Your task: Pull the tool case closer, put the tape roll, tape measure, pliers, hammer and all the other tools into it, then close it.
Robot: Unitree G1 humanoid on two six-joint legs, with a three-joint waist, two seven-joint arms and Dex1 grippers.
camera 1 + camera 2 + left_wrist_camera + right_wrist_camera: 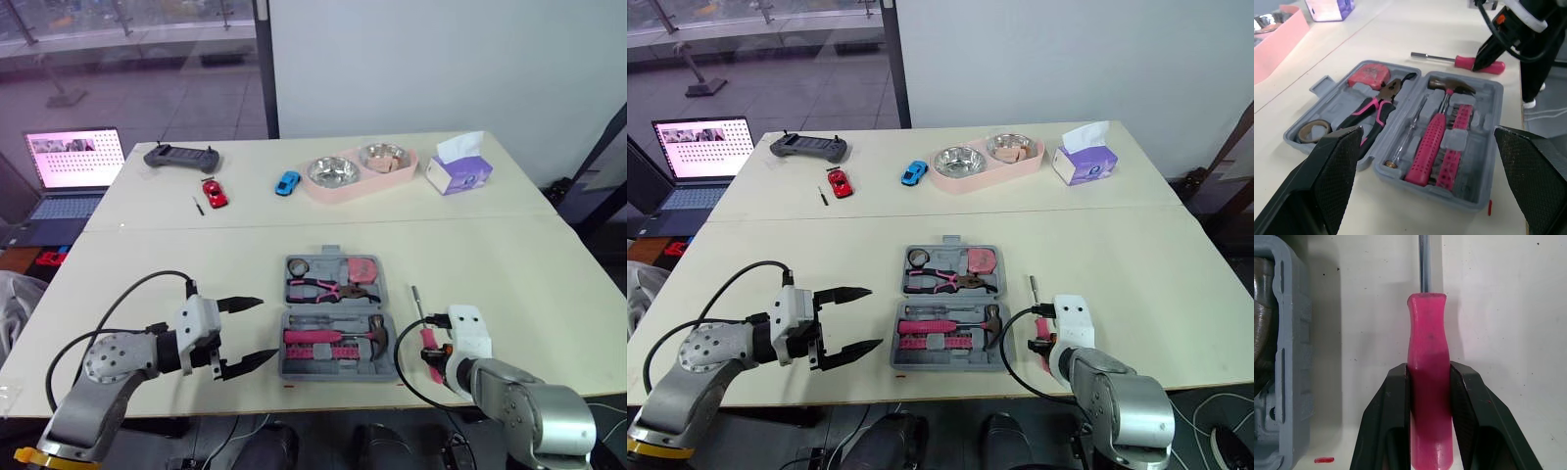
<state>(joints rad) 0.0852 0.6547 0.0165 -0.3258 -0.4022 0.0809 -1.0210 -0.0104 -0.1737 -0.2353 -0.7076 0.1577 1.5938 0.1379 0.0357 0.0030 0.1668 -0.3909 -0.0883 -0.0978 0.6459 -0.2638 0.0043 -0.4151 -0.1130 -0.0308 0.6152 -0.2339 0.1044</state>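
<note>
Cream table (pixel 509 264), seamed across, before a white wall and glazed partition, an open laptop (pixel 73 162) beside its left end; on the far half sit a grey controller (pixel 181 155), red toy car (pixel 214 192), blue toy car (pixel 288 182), pink tray (pixel 353 194) with two steel bowls, and a tissue box (pixel 458 174). Grey tool case (pixel 1337 100) lies open at the near edge between the arms; the left wrist view lists in it a tape roll (pixel 1312 131), tape measure (pixel 1369 74), pliers (pixel 1378 105) and hammer (pixel 1437 129), with the left gripper (pixel 266 327) spread wide and empty just left of the case. The right wrist view shows the right gripper (pixel 1430 368) clenched on the pink handle of a screwdriver (pixel 1427 323) lying on the table just right of the case.
</note>
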